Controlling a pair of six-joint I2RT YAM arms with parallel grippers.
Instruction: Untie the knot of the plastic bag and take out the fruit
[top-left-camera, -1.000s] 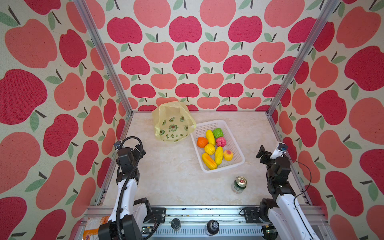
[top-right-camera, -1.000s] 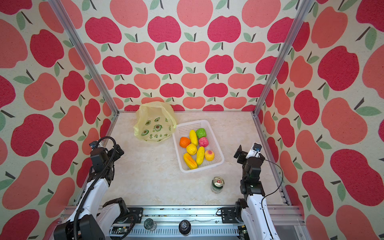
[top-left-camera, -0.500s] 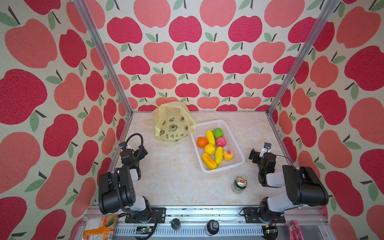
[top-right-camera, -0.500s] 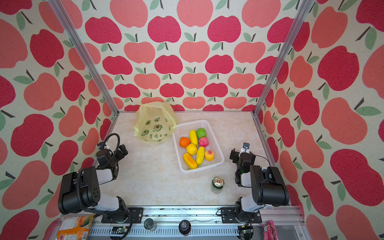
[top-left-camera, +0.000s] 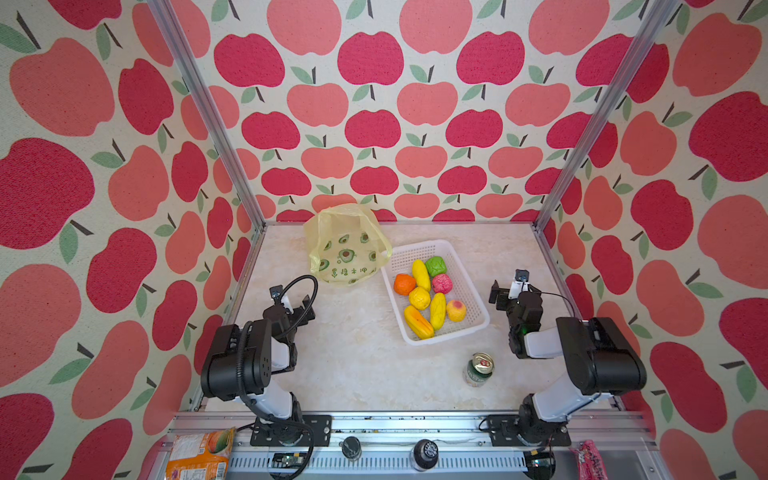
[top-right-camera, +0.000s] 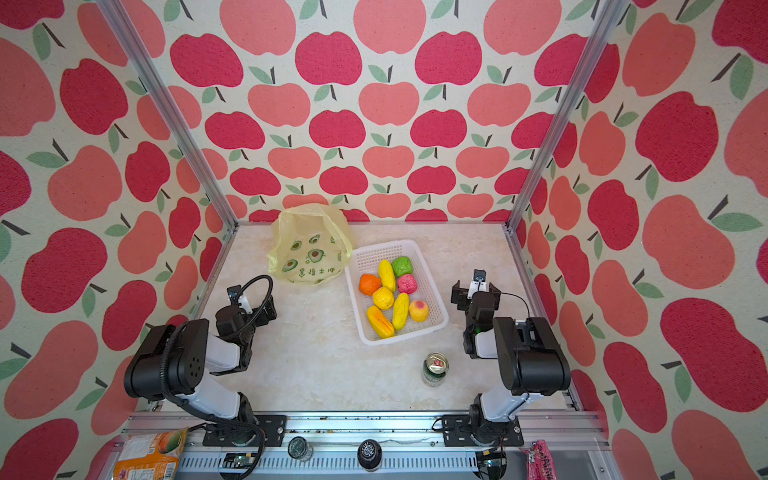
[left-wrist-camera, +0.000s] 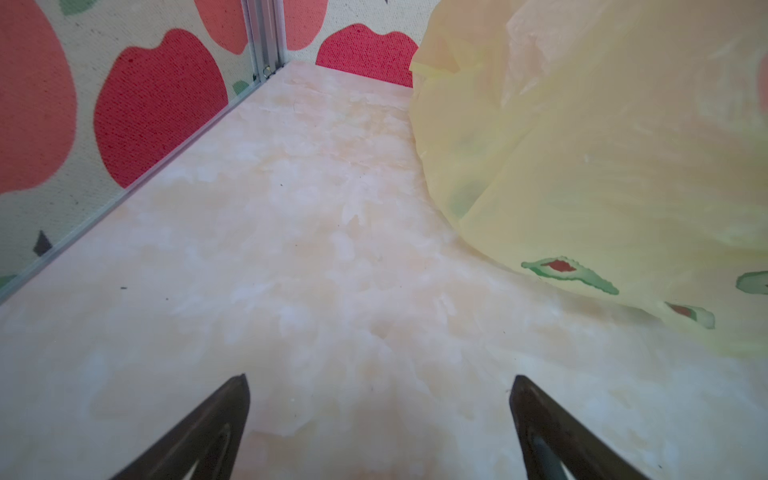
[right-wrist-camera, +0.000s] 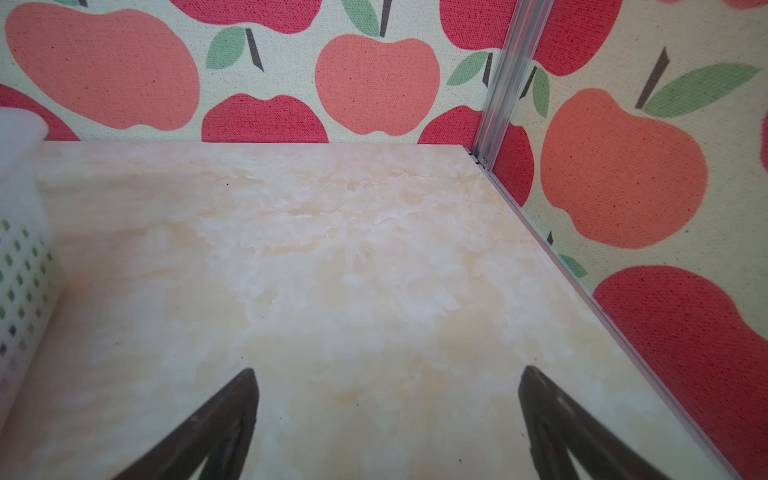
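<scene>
Top view: plastic bag open end toward back wall

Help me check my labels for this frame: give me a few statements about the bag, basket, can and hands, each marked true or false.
1. The fruit lies in the white basket. True.
2. The plastic bag sits inside the basket. False: it lies on the table next to the basket.
3. The left hand is shut on the bag. False: it is open and holds nothing.
4. The green can stands upright on the table. True.
5. The right hand is open and empty. True.
</scene>
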